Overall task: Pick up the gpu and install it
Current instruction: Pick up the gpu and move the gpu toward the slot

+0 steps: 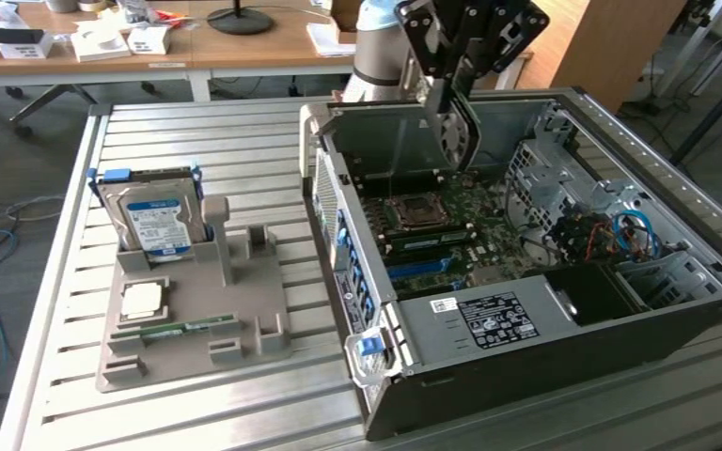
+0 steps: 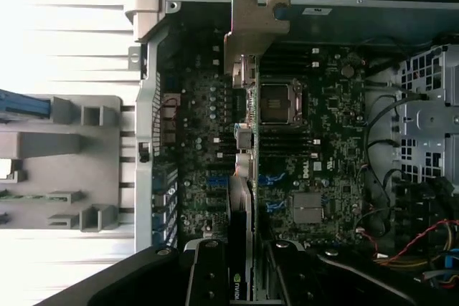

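While the hand [image 1: 451,86] pinches the gpu [image 1: 454,136] by one end, the card hangs upright over the open computer case [image 1: 549,310], above the motherboard [image 2: 330,141] and not yet seated; doing this well probably means squaring its edge to the slot; the hard drive [image 1: 154,221] stands well apart on the worktop [image 1: 185,132].

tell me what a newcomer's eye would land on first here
An open dark metal computer case lies on the exterior view's right. Over its green motherboard the black gripper holds a thin black gpu card. A boxy silver hard drive stands at the exterior view's left.
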{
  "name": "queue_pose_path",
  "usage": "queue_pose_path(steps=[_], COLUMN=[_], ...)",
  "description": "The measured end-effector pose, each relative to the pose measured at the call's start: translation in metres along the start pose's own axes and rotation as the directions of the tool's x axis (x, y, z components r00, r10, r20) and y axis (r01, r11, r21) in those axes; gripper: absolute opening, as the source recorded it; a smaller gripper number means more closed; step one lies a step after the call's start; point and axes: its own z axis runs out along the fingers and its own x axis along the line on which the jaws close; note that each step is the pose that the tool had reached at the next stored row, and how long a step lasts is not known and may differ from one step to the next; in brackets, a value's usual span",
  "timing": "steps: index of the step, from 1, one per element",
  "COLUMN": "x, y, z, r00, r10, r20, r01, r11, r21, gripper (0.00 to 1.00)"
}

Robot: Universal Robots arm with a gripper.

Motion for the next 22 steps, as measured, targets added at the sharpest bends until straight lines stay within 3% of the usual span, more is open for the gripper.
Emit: queue_pose_path(steps=[19, 22], x=[-0.04, -0.052], y=[0.0008, 0.001], z=[0.0012, 0.0015], r00=[1.0, 1.0], r10=[0.0, 0.0], r20=[-0.0001, -0.0002], r01=[0.0, 0.0], r11=[1.0, 0.9999], r21=[-0.0083, -0.0109], gripper=[0.26, 0.26])
